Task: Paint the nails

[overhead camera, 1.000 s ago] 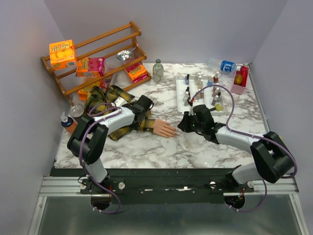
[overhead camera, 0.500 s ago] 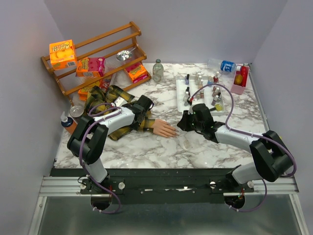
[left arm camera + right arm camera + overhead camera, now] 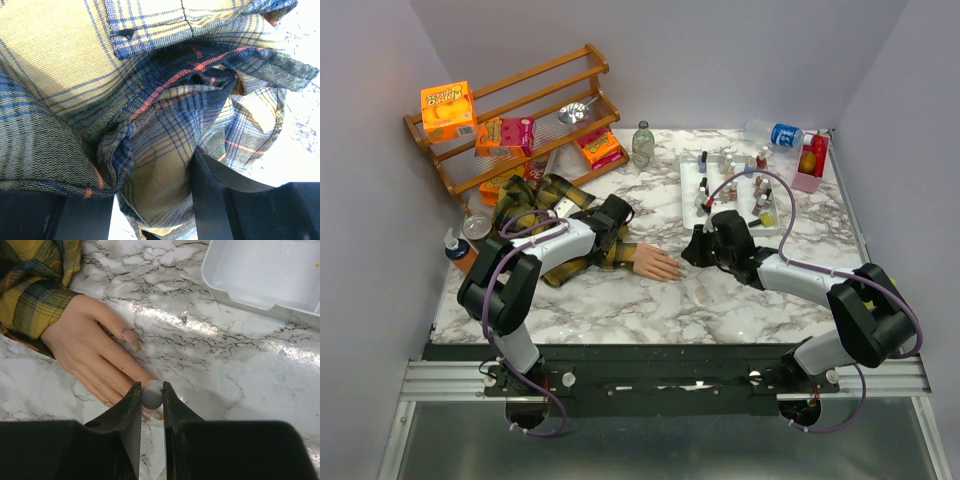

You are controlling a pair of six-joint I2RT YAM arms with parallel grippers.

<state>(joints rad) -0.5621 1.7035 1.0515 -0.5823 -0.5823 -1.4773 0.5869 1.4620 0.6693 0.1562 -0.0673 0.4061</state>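
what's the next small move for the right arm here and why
Probably ease the right gripper down a touch toward the nails: its jaws pinch a small grey cap right above the mannequin hand's fingertips, and the left gripper clamps the plaid sleeve.

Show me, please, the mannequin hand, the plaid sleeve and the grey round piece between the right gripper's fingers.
mannequin hand [image 3: 86, 336], right wrist view, on the back of the hand.
plaid sleeve [image 3: 55, 65], left wrist view, on a pale yellow patch.
grey round piece [image 3: 151, 394], right wrist view, on its round face.
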